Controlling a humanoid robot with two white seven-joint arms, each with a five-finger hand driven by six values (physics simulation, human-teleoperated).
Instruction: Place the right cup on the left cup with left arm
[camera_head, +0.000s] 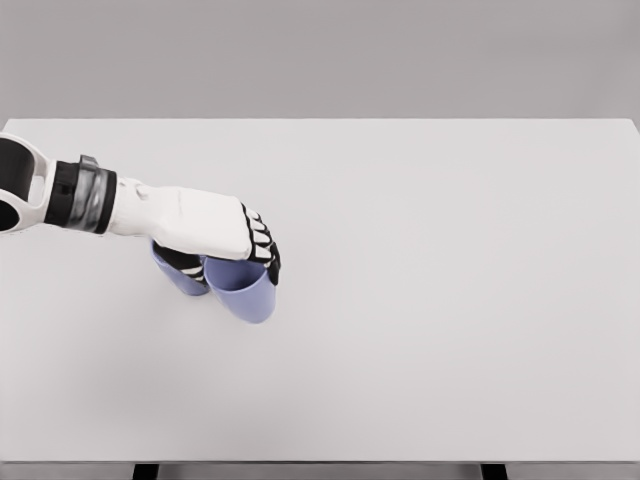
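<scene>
A plain grey wall is seen behind a wide white tabletop (450, 300), which fills most of the head view; two dark supports are glimpsed at its near edge. The left arm (80, 195) is brought in from the left edge, white with a black and grey wrist band, and is stretched over the left part of the tabletop. The left hand (225, 240) is seen from above, knuckles up, its black-jointed fingers (262, 240) curled down over the rim of a blue cup (245, 290), which is grasped from the top. This cup is about upright. A second blue cup (178, 272) is partly hidden under the palm, just to the left of the first and touching or nearly touching it; which of the two lies inside or over the other cannot be told, since the hand covers much of the left cup's rim. Whether the held cup rests on the tabletop cannot be judged. A faint shadow is cast below the cups.
</scene>
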